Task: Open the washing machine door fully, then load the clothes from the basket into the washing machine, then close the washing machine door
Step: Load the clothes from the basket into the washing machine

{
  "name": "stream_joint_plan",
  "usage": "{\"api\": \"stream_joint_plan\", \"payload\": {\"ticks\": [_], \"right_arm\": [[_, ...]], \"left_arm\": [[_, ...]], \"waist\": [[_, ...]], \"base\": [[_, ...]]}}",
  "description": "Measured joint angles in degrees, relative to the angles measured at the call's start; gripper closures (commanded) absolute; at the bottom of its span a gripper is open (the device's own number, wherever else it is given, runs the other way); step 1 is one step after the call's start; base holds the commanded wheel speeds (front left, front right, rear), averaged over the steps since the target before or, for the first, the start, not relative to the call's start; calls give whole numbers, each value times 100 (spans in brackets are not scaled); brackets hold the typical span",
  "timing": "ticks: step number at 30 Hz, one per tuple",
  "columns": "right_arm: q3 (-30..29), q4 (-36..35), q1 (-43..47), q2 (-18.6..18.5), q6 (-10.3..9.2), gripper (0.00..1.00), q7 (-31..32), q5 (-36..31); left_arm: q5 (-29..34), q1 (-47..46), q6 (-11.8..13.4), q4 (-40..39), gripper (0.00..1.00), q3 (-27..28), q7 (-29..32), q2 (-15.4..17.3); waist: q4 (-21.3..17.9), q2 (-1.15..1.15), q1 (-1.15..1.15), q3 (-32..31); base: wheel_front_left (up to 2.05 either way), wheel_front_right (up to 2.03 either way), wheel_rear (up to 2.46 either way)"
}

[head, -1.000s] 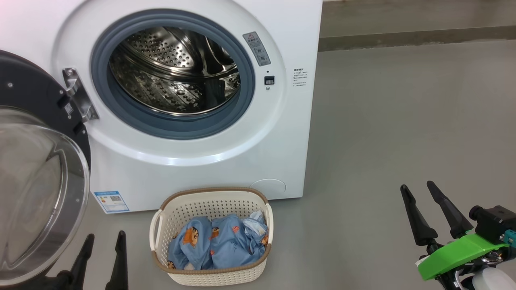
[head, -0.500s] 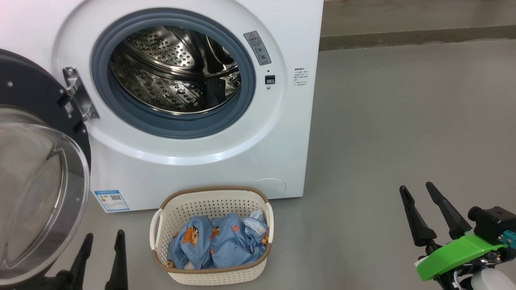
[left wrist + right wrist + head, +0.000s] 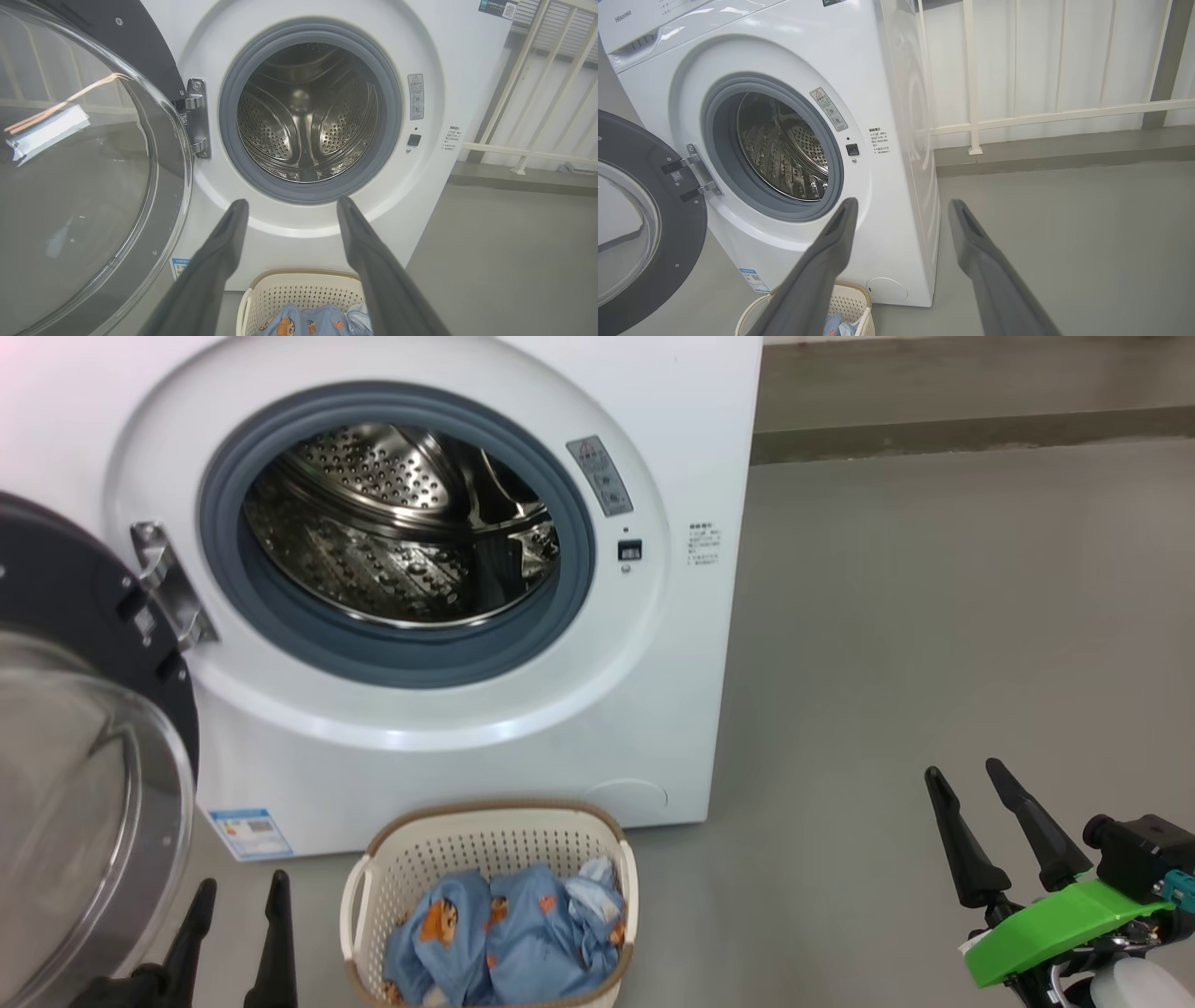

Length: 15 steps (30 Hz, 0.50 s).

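Blue clothes [image 3: 504, 933] lie untouched in the basket [image 3: 495, 807] just ahead-right of the left gripper [image 3: 243, 882], both it and the far-off right gripper [image 3: 965, 770] spread wide and empty; the whole robot has shifted forward, so with the washing machine door [image 3: 84, 803] swung open, loading looks next.

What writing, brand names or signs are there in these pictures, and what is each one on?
"Hisense": brand name on the top panel of the washing machine, in the right wrist view.
Warning sticker beside the drum opening: a red triangle sign; its wording is too small to read.
Printed note on the front: too small to read.
Blue label sticker low on the front: a QR code; its text is blurred.
Corner sticker: a QR code; unreadable.
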Motion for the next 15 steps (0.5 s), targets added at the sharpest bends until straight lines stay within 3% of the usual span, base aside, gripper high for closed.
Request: {"api": "stream_joint_plan", "payload": {"ticks": [8,15], "right_arm": [[11,5,0,0,0,0,0,1],[40,25,0,-3,0,0,0,8]], "left_arm": [[0,-3,-12,-1,0,58,0,-41],[0,-3,-42,0,0,69,1,-67]], "waist": [[15,0,1,2],[31,0,1,3]], "base": [[166,-166,0],[64,-64,0]]}}
